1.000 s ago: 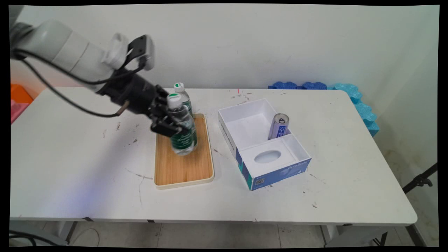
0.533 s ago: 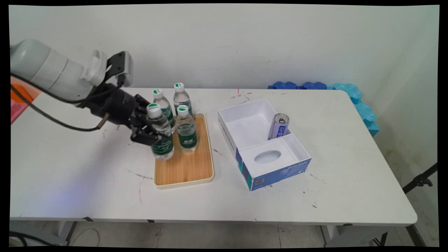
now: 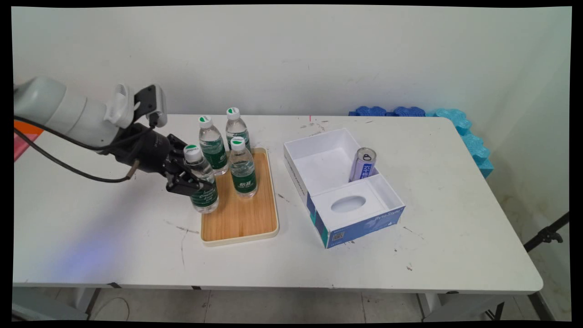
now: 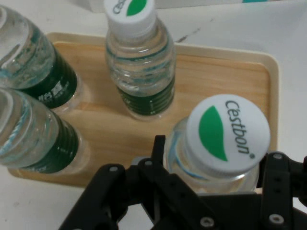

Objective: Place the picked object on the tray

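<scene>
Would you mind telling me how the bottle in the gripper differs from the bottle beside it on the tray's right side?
The gripped bottle is clamped by the gripper at the wooden tray's left edge; the free bottle stands untouched near the tray's right side. The gripped bottle leans slightly; the free bottle stands upright. Both are clear, green-labelled, white-capped.
</scene>
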Motion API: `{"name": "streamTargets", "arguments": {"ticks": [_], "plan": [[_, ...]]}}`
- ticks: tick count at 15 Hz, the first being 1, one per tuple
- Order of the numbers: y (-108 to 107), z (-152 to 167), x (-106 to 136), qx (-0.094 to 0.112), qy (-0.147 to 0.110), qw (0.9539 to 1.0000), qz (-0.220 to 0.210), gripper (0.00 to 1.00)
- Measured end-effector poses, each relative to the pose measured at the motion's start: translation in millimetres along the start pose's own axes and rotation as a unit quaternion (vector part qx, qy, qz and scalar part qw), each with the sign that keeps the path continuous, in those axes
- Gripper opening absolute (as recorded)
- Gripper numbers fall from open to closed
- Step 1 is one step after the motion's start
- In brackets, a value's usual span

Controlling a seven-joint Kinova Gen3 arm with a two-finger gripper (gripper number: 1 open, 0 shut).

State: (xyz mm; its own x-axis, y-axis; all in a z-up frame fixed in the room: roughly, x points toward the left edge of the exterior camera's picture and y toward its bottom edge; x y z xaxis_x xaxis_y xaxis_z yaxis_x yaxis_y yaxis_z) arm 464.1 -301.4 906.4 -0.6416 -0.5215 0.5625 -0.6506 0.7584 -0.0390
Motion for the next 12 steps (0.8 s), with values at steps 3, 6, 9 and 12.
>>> {"name": "streamTargets", "arguments": {"ticks": [3,6,9,12], "plan": [[-4,14,-6,0.004,0.006,0.9998,-0.017,0.0],[-7,26,-8,0.006,0.012,0.9995,-0.03,0.0],[-10,37,-11,0.009,0.016,0.9989,-0.042,0.0],[-12,43,-13,0.011,0.018,0.9985,-0.05,0.0]]}}
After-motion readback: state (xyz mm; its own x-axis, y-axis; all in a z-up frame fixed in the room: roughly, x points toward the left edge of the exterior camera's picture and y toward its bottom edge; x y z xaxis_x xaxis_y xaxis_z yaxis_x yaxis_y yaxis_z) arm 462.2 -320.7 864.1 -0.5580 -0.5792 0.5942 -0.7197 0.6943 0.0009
